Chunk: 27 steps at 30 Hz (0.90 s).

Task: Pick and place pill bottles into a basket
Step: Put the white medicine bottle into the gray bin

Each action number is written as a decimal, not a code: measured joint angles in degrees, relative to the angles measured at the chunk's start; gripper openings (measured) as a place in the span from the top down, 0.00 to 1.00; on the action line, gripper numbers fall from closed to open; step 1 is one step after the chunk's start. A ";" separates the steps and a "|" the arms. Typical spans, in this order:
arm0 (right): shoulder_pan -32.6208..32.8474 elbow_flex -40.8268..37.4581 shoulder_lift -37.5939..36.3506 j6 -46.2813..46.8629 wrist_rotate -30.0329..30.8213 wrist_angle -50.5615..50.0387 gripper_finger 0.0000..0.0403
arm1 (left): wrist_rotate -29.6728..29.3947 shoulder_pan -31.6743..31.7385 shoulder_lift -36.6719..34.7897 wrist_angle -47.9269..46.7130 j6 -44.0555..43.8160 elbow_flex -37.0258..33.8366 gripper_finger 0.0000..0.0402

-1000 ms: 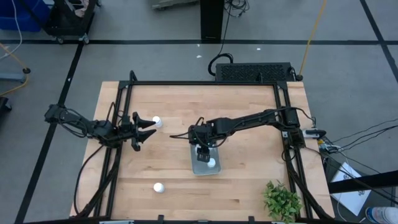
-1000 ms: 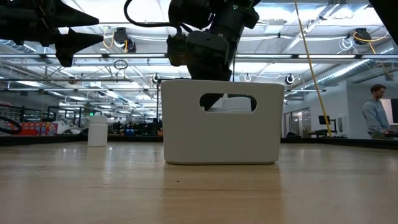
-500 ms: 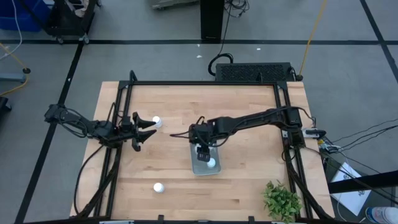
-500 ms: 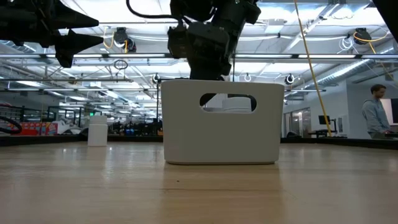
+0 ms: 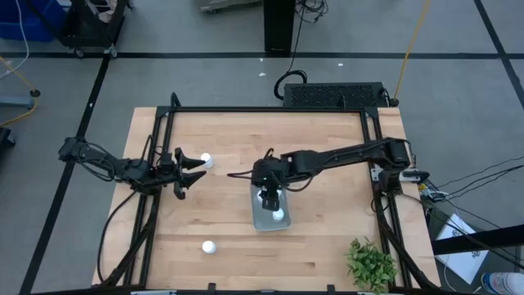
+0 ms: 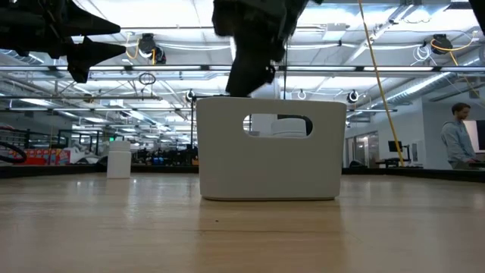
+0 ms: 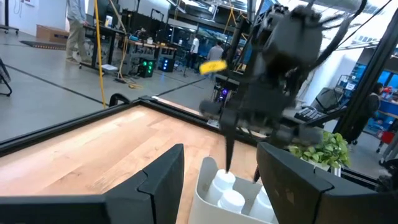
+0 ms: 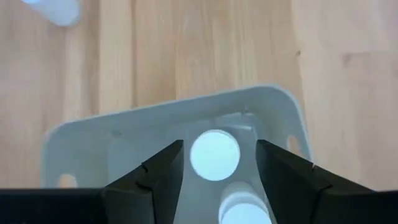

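Jaws of the right gripper (image 8: 217,186) are standing apart, empty, above the basket (image 5: 256,217); three bottles (image 7: 231,198) are sitting inside. Two pill bottles (image 5: 210,246) are waiting on the table; left gripper (image 5: 193,170) is hovering released.

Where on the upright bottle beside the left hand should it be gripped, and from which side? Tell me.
Grip the bottle across its round body, just below the cap. It stands upright on its own, so a level approach from the left hand's side, open fingers straddling it, looks best. The hand probably needs to drop lower first.
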 joint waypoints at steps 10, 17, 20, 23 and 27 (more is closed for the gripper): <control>3.95 0.02 -6.08 -0.88 0.38 3.39 0.52 | 3.24 -0.05 3.24 2.66 -4.84 0.00 0.48; 6.26 -1.60 -13.84 -1.37 0.90 2.98 0.52 | 4.51 -0.09 10.75 10.93 -6.07 0.02 0.48; 8.40 -7.06 -20.13 -1.05 4.31 6.24 0.52 | 4.52 -0.64 14.76 13.59 -7.05 0.02 0.48; 11.13 -15.77 -28.08 0.00 8.85 12.58 0.52 | 4.56 -2.24 19.75 18.78 -7.10 0.22 0.48; 13.93 -29.73 -38.96 0.79 10.98 24.29 0.52 | 3.65 -5.00 26.84 21.21 -6.06 5.38 0.48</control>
